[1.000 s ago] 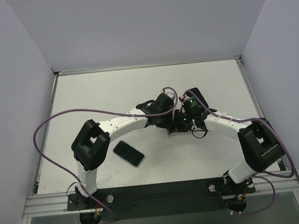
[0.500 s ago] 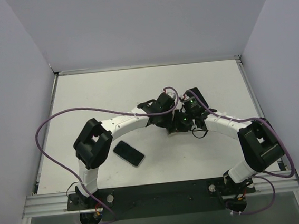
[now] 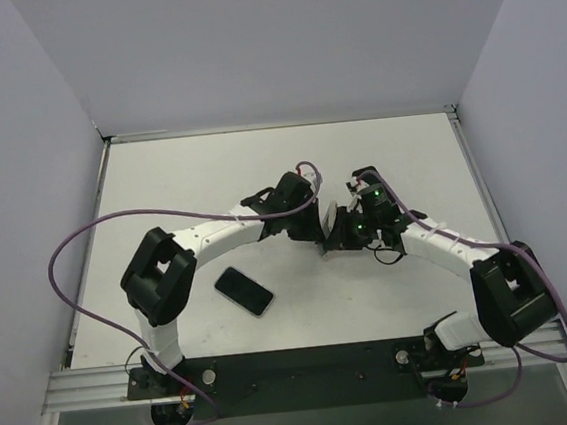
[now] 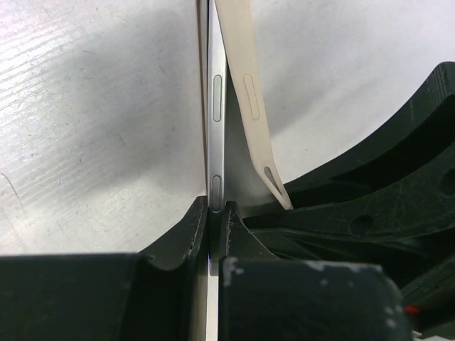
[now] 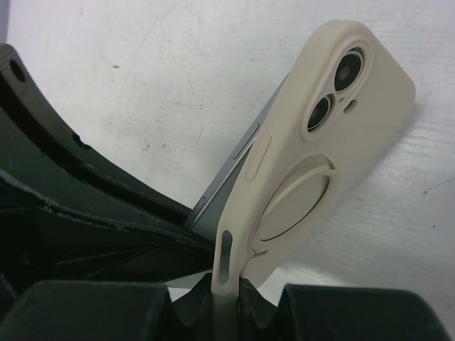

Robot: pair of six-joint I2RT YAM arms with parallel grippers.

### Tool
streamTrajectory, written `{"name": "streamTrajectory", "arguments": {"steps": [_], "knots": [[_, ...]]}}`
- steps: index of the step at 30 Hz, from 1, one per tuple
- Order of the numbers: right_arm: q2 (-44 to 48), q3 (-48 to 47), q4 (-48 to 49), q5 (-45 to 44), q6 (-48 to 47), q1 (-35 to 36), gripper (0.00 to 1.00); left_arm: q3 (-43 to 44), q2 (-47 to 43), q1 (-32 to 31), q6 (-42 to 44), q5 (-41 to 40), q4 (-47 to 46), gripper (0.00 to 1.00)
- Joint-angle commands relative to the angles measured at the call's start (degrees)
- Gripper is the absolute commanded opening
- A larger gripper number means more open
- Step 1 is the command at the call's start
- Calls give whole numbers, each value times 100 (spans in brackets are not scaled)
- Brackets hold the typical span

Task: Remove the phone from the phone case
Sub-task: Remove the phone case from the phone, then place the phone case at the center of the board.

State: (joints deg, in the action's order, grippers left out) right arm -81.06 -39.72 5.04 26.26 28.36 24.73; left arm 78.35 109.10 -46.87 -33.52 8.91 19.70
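A silver phone (image 4: 217, 128) stands on edge above the table, partly inside a beige case (image 5: 320, 142) with two camera holes and a ring on its back. My left gripper (image 4: 217, 213) is shut on the phone's lower edge. My right gripper (image 5: 226, 288) is shut on the case's bottom rim. The case (image 4: 245, 92) splays away from the phone at the near end and still meets it at the far end. In the top view, phone and case (image 3: 327, 224) sit between the left gripper (image 3: 316, 231) and the right gripper (image 3: 339, 235) at mid table.
A second, dark phone (image 3: 245, 291) lies flat on the white table (image 3: 160, 184), near the left arm's elbow. Purple cables loop beside both arms. Grey walls close off the left, back and right sides.
Both arms have shifted: the left elbow swung left and the right arm swung out to the right. The grippers have drawn slightly apart, and the pale case now shows between them.
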Motion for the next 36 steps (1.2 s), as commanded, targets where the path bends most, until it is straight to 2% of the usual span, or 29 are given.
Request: {"name": "streamTrajectory", "arguments": {"steps": [1, 13, 20, 27, 34, 35, 36], "knots": [[670, 9, -908, -446, -304, -408, 0, -197, -512, 837, 363, -891, 1036, 0], [442, -281, -1654, -1175, -507, -408, 0, -91, -776, 1013, 407, -1119, 1246, 0], [380, -510, -2112, -1940, -770, -127, 0, -48, -820, 1013, 469, -1435, 1404, 0], [512, -448, -1796, -1616, -700, -109, 0, 23, -873, 1013, 469, -1462, 1440, 0], [21, -607, -937, -790, -235, -486, 0, 154, -917, 1022, 592, -1786, 1553, 0], [-85, -676, -847, -676, -156, -609, 3, 198, -891, 1022, 609, -1874, 1571, 0], [-277, -738, -794, -605, -94, -636, 12, 242, -856, 1013, 627, -1971, 1624, 0]]}}
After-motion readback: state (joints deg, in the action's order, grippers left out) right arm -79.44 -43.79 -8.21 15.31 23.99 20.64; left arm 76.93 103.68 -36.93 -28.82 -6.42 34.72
